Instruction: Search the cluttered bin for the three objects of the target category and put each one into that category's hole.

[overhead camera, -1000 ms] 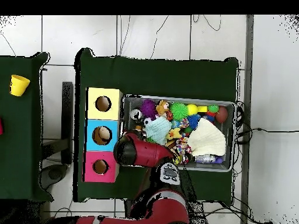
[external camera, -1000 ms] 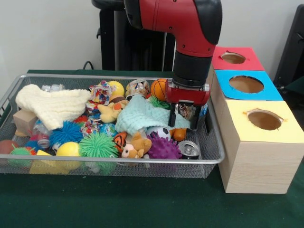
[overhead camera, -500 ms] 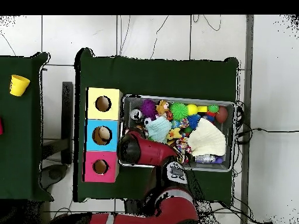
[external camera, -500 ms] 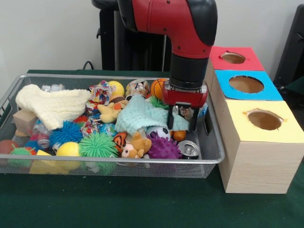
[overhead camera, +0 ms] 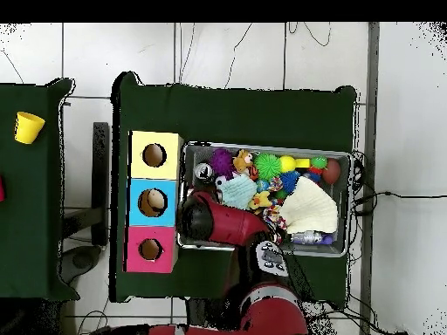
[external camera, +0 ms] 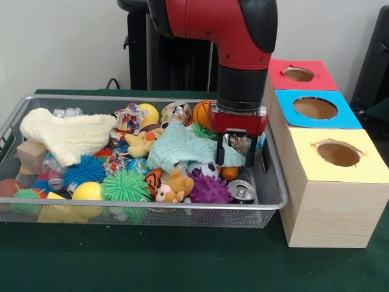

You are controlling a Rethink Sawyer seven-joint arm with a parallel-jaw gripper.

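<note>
At the right end of the wire mesh bin [external camera: 275,201], the gripper [external camera: 236,155] hangs just above the clutter with its two black fingers [external camera: 220,150] spread fairly wide, one on either side of a crinkled, shiny object [external camera: 239,143] that looks like a crushed can or foil wrapper (the front view does not settle which). Whether the fingers press on it cannot be told. The finger on the left in the front view stands at the edge of the mint green cloth [external camera: 182,148]. Just in front of the gripper lie a small soccer ball [external camera: 205,170], a purple spiky ball [external camera: 209,188] and an upright silver can [external camera: 242,191]. Beside the bin stands the wooden box with the yellow hole [external camera: 338,152], blue hole [external camera: 315,107] and red hole [external camera: 298,74].
</note>
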